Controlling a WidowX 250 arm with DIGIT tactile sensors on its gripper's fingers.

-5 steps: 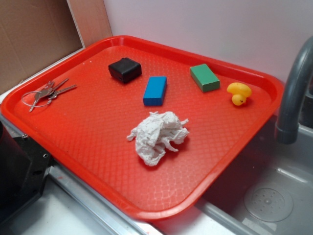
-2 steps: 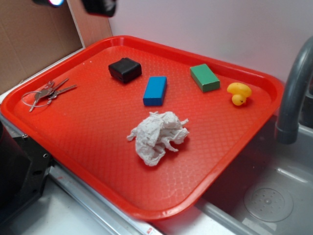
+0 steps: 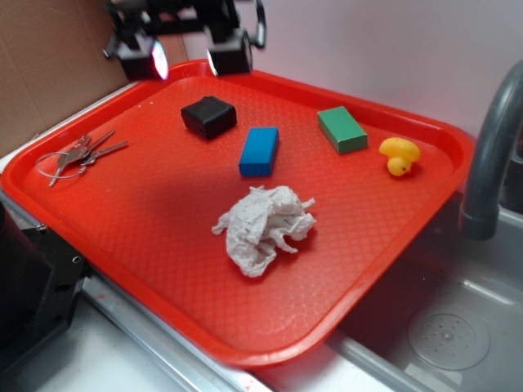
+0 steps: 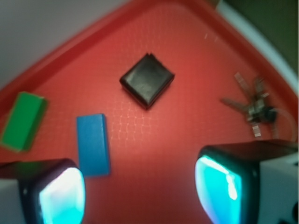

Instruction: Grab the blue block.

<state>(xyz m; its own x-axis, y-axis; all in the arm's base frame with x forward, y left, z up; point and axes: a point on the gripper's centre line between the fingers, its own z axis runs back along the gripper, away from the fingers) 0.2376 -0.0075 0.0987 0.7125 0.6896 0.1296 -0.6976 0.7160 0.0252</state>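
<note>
The blue block (image 3: pixel 259 151) lies flat on the red tray (image 3: pixel 147 220), between the black squarish block (image 3: pixel 208 116) and the green block (image 3: pixel 341 129). My gripper (image 3: pixel 189 59) hangs open and empty above the tray's far left corner, behind the black block and well apart from the blue block. In the wrist view the blue block (image 4: pixel 93 144) lies left of centre, just beyond my left fingertip (image 4: pixel 58 193). The gripper (image 4: pixel 140 196) holds nothing between its wide-apart pads.
A crumpled white paper towel (image 3: pixel 265 226) lies in front of the blue block. Keys (image 3: pixel 78 155) lie at the tray's left, a yellow duck (image 3: pixel 399 154) at its right. A grey faucet (image 3: pixel 490 155) and sink stand at the right. A wall runs behind the tray.
My gripper has come down into view from the top left, from out of frame to just above the tray's far left corner. The objects on the tray have not moved.
</note>
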